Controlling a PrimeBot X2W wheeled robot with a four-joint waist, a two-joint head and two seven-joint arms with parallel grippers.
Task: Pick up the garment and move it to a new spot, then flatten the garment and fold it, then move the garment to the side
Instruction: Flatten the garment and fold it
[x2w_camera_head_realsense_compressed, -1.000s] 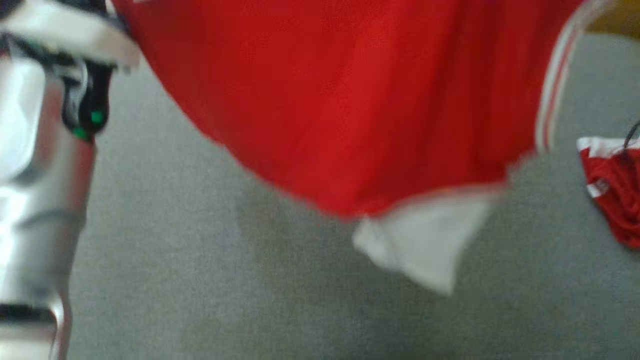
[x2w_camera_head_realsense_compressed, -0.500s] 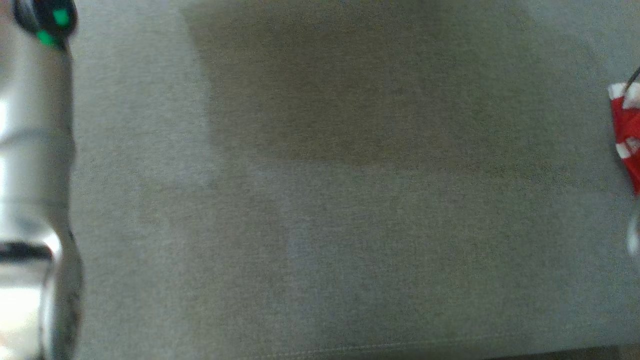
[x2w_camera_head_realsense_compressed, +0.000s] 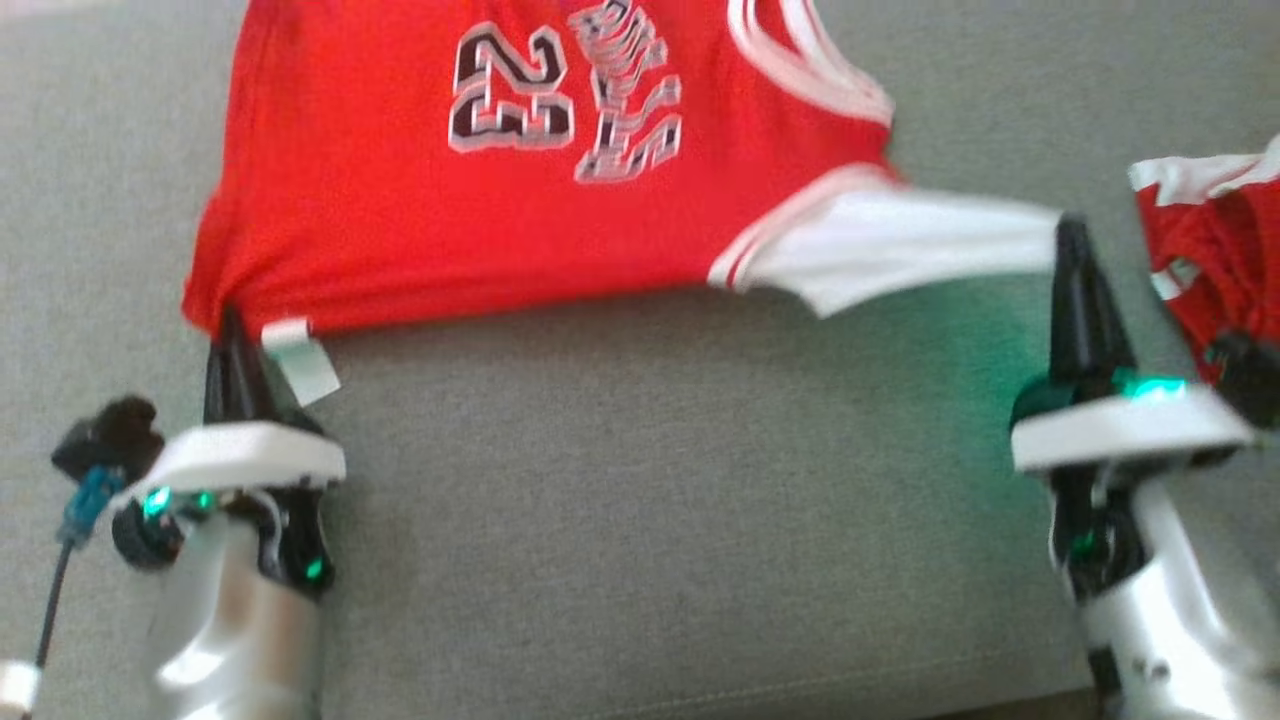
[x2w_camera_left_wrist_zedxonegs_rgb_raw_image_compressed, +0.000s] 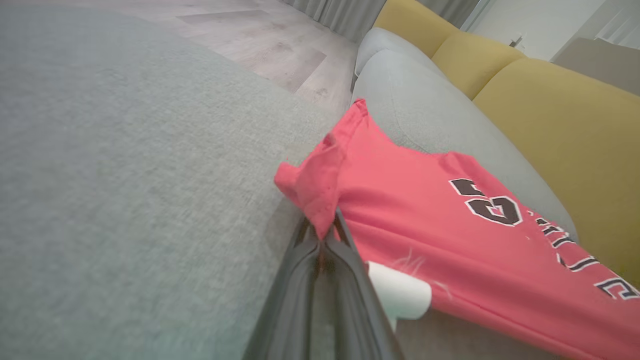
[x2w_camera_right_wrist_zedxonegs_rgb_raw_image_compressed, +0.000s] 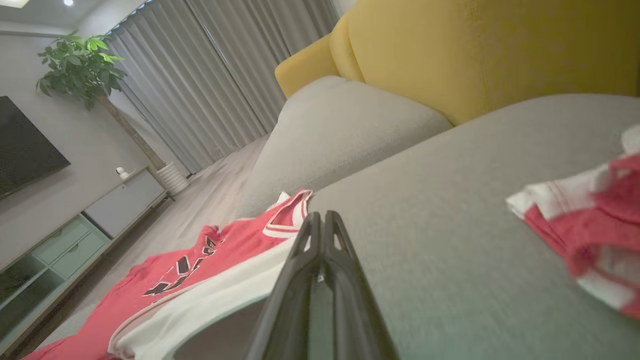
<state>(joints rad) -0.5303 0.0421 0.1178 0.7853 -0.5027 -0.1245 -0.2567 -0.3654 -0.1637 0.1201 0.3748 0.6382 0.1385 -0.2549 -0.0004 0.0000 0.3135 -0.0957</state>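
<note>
The garment (x2w_camera_head_realsense_compressed: 420, 200) is a red jersey with a black "23" and white trim, spread across the grey sofa seat (x2w_camera_head_realsense_compressed: 640, 480). My left gripper (x2w_camera_head_realsense_compressed: 228, 322) is shut on its near left corner, beside a white tag (x2w_camera_head_realsense_compressed: 303, 360). The left wrist view shows the red corner (x2w_camera_left_wrist_zedxonegs_rgb_raw_image_compressed: 320, 195) bunched between the closed fingers (x2w_camera_left_wrist_zedxonegs_rgb_raw_image_compressed: 345, 260). My right gripper (x2w_camera_head_realsense_compressed: 1070, 232) is shut at the end of the jersey's white sleeve (x2w_camera_head_realsense_compressed: 900, 245), which stretches out to it. In the right wrist view the white cloth (x2w_camera_right_wrist_zedxonegs_rgb_raw_image_compressed: 210, 300) runs along the left side of the closed fingers (x2w_camera_right_wrist_zedxonegs_rgb_raw_image_compressed: 340, 250).
A second red and white garment (x2w_camera_head_realsense_compressed: 1215, 250) lies crumpled at the right, close to my right gripper, also seen as a red and white heap (x2w_camera_right_wrist_zedxonegs_rgb_raw_image_compressed: 590, 235). Yellow back cushions (x2w_camera_left_wrist_zedxonegs_rgb_raw_image_compressed: 550, 105) rise behind the seat. The seat's front seam (x2w_camera_head_realsense_compressed: 700, 695) runs along the bottom.
The head camera has barely moved. One second ago the jersey hung blurred close before it; now it lies spread on the seat with both grippers low at its near edge.
</note>
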